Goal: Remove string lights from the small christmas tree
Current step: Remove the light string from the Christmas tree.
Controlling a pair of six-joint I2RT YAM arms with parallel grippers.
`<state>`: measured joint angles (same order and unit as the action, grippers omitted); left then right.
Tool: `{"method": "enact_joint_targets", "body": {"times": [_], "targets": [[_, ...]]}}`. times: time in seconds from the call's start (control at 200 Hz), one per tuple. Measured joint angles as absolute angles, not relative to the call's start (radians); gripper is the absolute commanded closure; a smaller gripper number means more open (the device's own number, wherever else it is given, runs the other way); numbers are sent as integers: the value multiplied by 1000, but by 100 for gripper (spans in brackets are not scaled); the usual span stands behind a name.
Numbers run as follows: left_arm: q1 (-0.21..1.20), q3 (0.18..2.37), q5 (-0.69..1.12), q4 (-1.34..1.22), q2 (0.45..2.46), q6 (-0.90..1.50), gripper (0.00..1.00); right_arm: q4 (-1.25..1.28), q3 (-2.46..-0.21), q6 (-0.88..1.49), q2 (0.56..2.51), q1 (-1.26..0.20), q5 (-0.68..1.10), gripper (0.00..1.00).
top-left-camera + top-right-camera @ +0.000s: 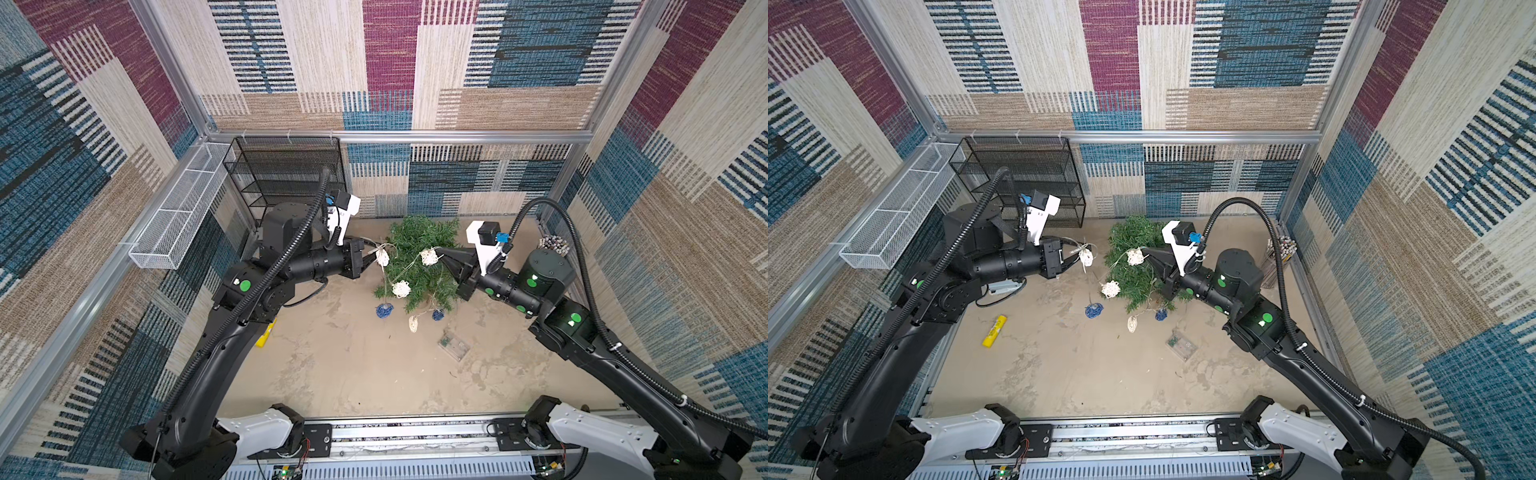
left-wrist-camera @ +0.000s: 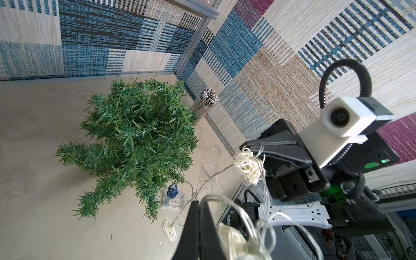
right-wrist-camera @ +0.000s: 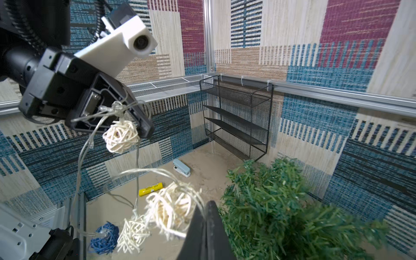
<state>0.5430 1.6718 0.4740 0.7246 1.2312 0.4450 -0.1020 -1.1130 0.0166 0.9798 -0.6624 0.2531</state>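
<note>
The string lights [image 1: 401, 289], a thin clear wire strung with cream-white woven balls and dark blue balls, are draped partly over the small bushy green artificial christmas tree [image 1: 415, 241]. The tree sits at the far middle of the sandy beige tabletop [image 1: 353, 374]; whether it is upright I cannot tell. One cream ball hangs at the tree's 7 o'clock edge. Two blue balls and another cream ball hang above the table near 6 o'clock. The clear plastic battery box [image 1: 454, 344] lies at 5 o'clock, apart from the branches.

At the tree's 9 o'clock, the left gripper [image 1: 370, 261] has its jaws pressed together, pinching the wire just beside a cream ball. At 3 o'clock, the right gripper [image 1: 440, 251] pinches the wire next to another cream ball over the foliage.

Farther out are a black wire-mesh shelf [image 1: 286, 178] at 10 o'clock, a yellow tube [image 1: 994, 330] at 8 o'clock, and a clear cylinder of coloured sticks [image 1: 555, 245] at 3 o'clock by the wall.
</note>
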Motion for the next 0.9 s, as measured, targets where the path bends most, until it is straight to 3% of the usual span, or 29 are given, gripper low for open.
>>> {"method": "enact_joint_targets", "body": {"times": [0.476,0.701,0.901], "targets": [[772,1479,363,384,1311,646,97,-273,-1200,104,923,-400,234,100],[848,1509,321,310,1390,679,74,-312,-1279,124,946,-282,226,100],[888,1502,332,266,1431,704,41,-348,-1357,126,982,-162,226,100]]}}
